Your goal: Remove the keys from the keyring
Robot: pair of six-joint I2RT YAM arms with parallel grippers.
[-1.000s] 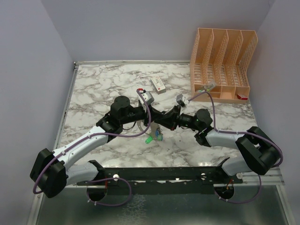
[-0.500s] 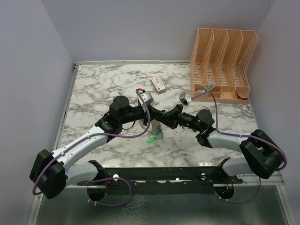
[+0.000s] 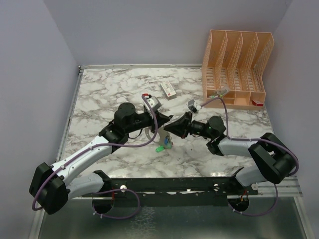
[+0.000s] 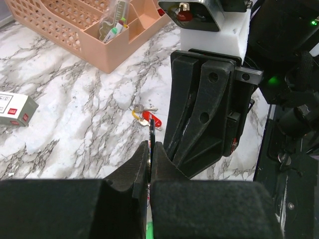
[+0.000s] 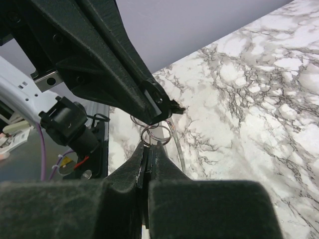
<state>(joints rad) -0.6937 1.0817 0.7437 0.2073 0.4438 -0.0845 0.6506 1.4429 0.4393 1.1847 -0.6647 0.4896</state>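
Wire keyring (image 5: 157, 133) looks pinched by both my shut left jaws and shut right jaws, keys (image 3: 164, 145) hanging; part slowly, straight, no twisting.

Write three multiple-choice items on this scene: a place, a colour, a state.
1. Where does the peach organizer stand? A near left corner; B far right corner; C centre.
2. Mark on the white box? A blue; B red; C green.
3. The left gripper and right gripper are? A both open; B one open; C both shut.
Key: B, it stands far right in the top view; B, a red patch shows; C, fingers pressed together in both wrist views.
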